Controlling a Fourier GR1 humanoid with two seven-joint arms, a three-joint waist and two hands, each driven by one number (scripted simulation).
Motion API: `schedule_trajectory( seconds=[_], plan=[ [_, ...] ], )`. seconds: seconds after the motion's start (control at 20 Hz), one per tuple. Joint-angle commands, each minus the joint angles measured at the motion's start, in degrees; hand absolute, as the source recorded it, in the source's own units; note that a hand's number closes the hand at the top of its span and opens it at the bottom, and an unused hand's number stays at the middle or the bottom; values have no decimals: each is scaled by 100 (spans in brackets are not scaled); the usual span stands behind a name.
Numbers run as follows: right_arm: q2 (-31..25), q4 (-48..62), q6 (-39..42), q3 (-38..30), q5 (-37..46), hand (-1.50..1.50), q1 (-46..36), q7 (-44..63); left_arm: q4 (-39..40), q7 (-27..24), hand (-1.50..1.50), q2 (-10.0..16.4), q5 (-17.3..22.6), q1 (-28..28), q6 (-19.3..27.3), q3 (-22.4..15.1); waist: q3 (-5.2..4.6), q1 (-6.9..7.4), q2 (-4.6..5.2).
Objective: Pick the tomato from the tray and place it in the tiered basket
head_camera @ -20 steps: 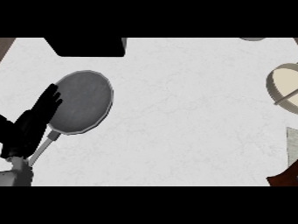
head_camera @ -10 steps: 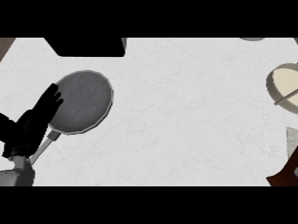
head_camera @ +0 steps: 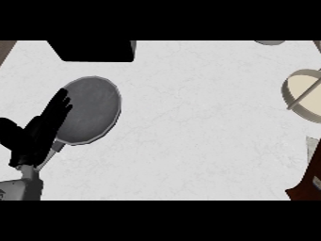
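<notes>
Head view: one left hand [head_camera: 34, 132] shows at the lower left, fingers straight and wide, holding nothing, its fingertips over the left edge of one round grey pan [head_camera: 97, 106]; where the tomato lies cannot be told; one tiered basket [head_camera: 320, 106] stands at the right edge, well apart from the pan; one dark box [head_camera: 93, 49] sits at the top of the white counter [head_camera: 190, 136].

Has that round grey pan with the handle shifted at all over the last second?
No. The round grey pan sits just where it did, the same gap below the black block at the view's top.
</notes>
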Motion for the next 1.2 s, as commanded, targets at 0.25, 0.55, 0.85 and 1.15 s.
schedule_trajectory(
  seconds=[0.25, 0.55, 0.85, 1.15],
  plan=[
    [509, 965, -1139, -284, 76, 150, -654, -535, -280, 118, 0, -118, -56, 199, 12, -101, 42, 50, 50],
    [398, 2015, -1257, -126, 403, -150, -1429, -858, -281, 120, 0, -24, -48, 118, -73, 7, 42, 71, 62],
    [534, 2320, -1304, -720, -225, -150, -1493, -1152, -13, 258, 0, -87, -25, -248, 9, 58, 44, 25, 68],
    [332, 2365, -785, -1338, -990, -150, -1712, -818, -113, 115, 0, -100, -43, 69, -36, 69, 42, -9, 45]
  ],
)
